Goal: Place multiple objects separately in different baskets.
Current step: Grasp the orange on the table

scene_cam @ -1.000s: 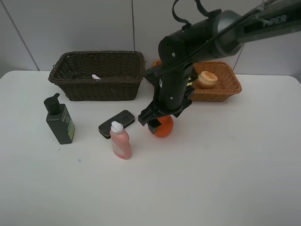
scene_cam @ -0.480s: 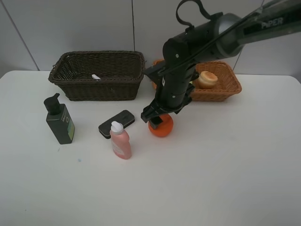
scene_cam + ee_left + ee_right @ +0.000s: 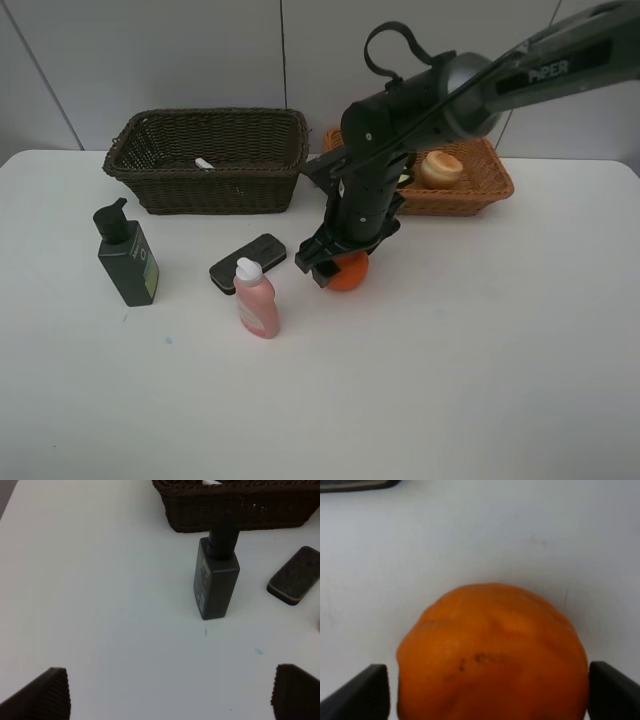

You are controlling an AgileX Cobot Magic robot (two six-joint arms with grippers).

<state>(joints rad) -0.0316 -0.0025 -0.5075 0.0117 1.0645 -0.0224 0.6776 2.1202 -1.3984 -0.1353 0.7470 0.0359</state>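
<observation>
Change: right pincer [image 3: 336, 264] lowered over the past second, from just above the orange [image 3: 352, 276] to level with it; more of the fruit now hidden in the high view; all else unmoved.
Right pincer state: spread wide, one finger on each side of the orange [image 3: 490, 655]; no contact visible, nothing pinched yet.
Meaning for the task: approach judged all but complete; closing on the fruit the likely next step, then a carry to a basket.
Orange: on the counter [image 3: 450, 380], near the black flat device [image 3: 248, 262] and the pink white-capped bottle [image 3: 257, 300], short of both baskets; round, slightly lumpy, dimpled peel with a small dark blemish; likely to roll if nudged off-centre.
Left pincer [image 3: 167, 695]: spread, empty, above bare counter, short of the dark green pump bottle [image 3: 216, 580]; dark ribbed pads [image 3: 40, 695].
Dark basket [image 3: 210, 190]: deep, rectangular, brown woven wicker; white pink-tipped marker [image 3: 204, 163] inside.
Light basket [image 3: 480, 195]: shallower, orange-tan weave; tan round fruit [image 3: 440, 170] inside; partly behind the right arm.
Bottles: green one boxy, matte, upright; pink one rounded, white-capped, upright.
Device: flat, black, round-cornered, lying flat.
Counter surface: smooth, white, matte.
</observation>
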